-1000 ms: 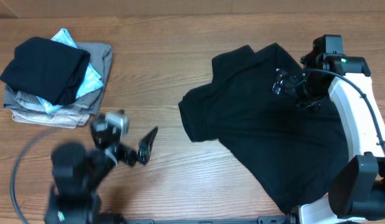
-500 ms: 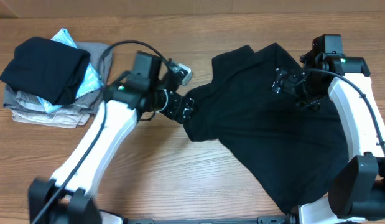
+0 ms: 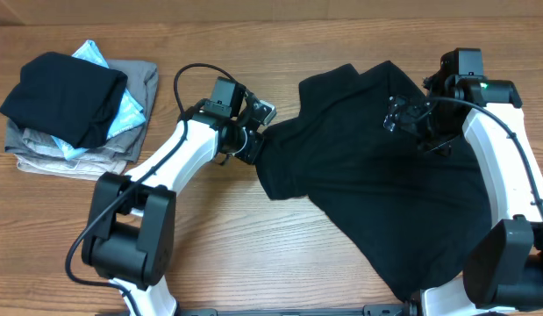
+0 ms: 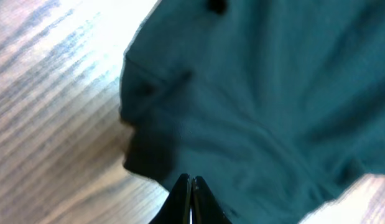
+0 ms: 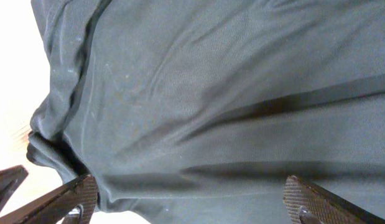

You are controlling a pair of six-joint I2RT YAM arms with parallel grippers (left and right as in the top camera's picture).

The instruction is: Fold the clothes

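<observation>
The clothes (image 3: pixel 367 175) are a black T-shirt lying rumpled across the right half of the wooden table (image 3: pixel 253 254). My left gripper (image 3: pixel 253 145) sits at the shirt's left sleeve edge. In the left wrist view its jaws are shut (image 4: pixel 191 182), tips right over the fabric border (image 4: pixel 273 93), with no cloth visible between them. Over the shirt's upper right part, my right gripper (image 3: pixel 416 127) hangs open. In the right wrist view its textured pads (image 5: pixel 304 196) stand far apart (image 5: pixel 192 202) above creased fabric (image 5: pixel 211 93).
A stack of folded garments (image 3: pixel 78 110) lies at the back left: a black one on top, then light-blue, grey and beige. Bare wood shows in front of it and along the near edge.
My left arm has swung from the front left up to the shirt's left sleeve, and its jaws have closed. The right arm and the shirt have not moved.
</observation>
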